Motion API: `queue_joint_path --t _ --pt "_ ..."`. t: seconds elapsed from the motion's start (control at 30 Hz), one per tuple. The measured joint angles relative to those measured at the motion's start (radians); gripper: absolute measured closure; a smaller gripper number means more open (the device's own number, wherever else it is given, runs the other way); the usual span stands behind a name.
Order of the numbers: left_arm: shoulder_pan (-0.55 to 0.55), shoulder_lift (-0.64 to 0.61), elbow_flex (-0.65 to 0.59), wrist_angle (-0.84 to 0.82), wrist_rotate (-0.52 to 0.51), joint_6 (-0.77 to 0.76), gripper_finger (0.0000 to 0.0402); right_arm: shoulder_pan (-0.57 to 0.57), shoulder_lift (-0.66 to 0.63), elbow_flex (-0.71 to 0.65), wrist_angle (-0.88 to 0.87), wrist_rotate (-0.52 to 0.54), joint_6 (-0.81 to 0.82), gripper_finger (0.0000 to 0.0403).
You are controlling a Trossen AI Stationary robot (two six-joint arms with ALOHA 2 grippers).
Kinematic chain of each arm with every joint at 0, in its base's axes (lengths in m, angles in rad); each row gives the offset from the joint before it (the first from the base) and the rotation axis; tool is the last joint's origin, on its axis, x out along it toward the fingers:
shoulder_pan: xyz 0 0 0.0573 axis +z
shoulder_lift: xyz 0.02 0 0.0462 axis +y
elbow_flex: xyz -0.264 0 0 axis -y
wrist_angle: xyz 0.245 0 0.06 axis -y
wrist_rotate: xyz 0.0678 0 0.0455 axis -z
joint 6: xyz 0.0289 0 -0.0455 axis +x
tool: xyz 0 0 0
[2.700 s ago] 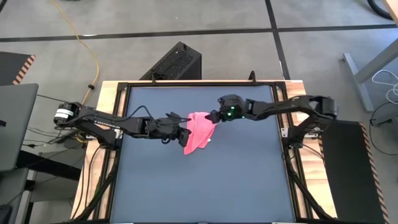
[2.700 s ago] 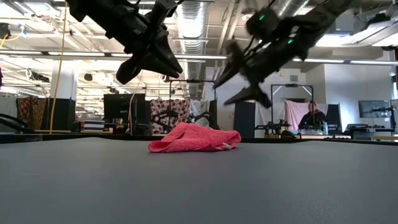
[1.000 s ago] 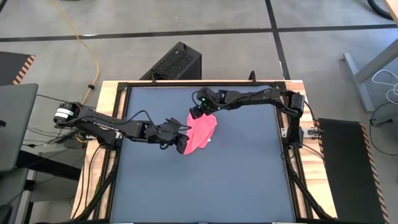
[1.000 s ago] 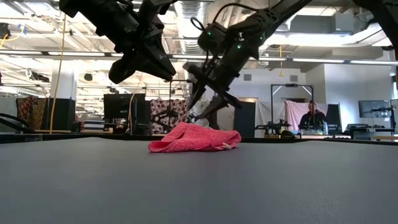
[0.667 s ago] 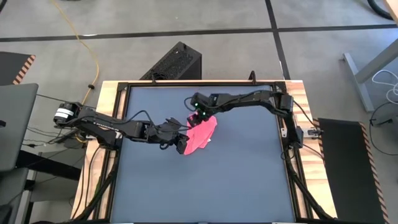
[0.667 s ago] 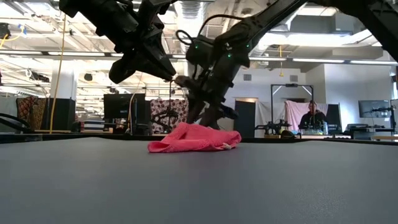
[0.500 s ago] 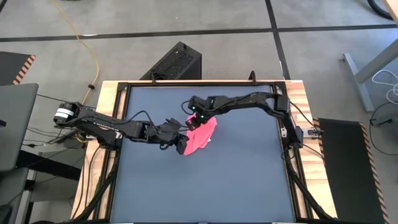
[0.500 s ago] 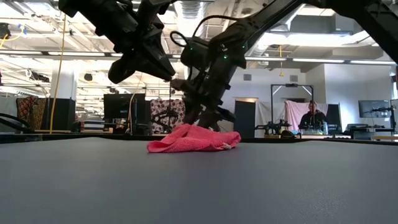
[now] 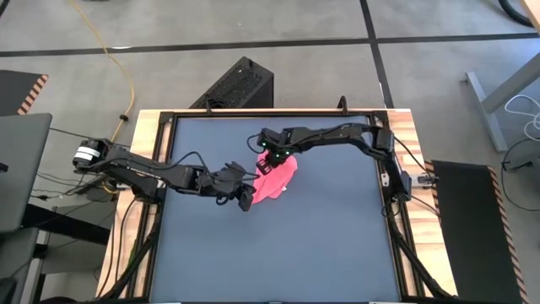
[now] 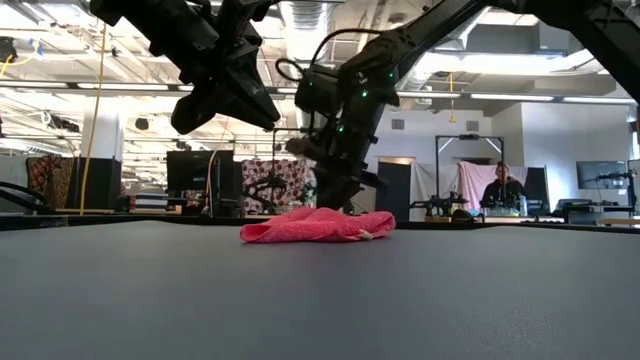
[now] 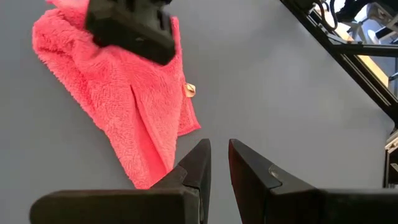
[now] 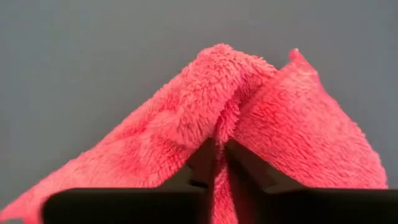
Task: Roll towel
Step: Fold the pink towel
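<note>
Pink fleece of the towel (image 9: 276,178), bunching mid-table toward the far side, is sitting pinched at its far edge in the right gripper (image 12: 219,163) while the left gripper (image 11: 219,163) is hovering nearly shut and empty beside it, so that shallow pinch is likely risking slipping off.

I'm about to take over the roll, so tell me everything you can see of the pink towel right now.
The towel is bright pink, fluffy cloth with a small tag at one edge, lying crumpled and folded over itself in a low heap on the dark grey tabletop, toward its far middle. The right hand is shut on a raised fold at its far edge. The left hand hangs above its near corner, fingers nearly together, holding nothing.
</note>
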Motion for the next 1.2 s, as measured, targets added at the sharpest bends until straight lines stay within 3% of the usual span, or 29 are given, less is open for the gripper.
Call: queue_joint_path --t 0.1,0.63,0.8,1.07,1.2 --pt "0.0 0.0 0.0 -0.001 0.0 0.0 0.0356 0.008 -0.035 0.0 0.002 0.007 -0.019 0.039" --pt "0.003 0.0 0.0 -0.002 -0.025 0.003 0.0356 -0.014 -0.292 0.0 0.057 0.115 -0.068 0.0385" --pt "0.003 0.0 0.0 -0.002 -0.03 0.003 0.0356 0.002 -0.362 0.0 0.066 0.208 -0.155 0.0389" --pt "0.003 0.0 0.0 -0.002 -0.033 0.006 0.0356 0.095 -0.383 0.0 -0.052 0.165 -0.119 0.0388" --pt "0.003 0.0 0.0 -0.002 -0.033 0.003 0.0356 0.157 -0.346 0.0 -0.124 0.164 -0.072 0.0366"
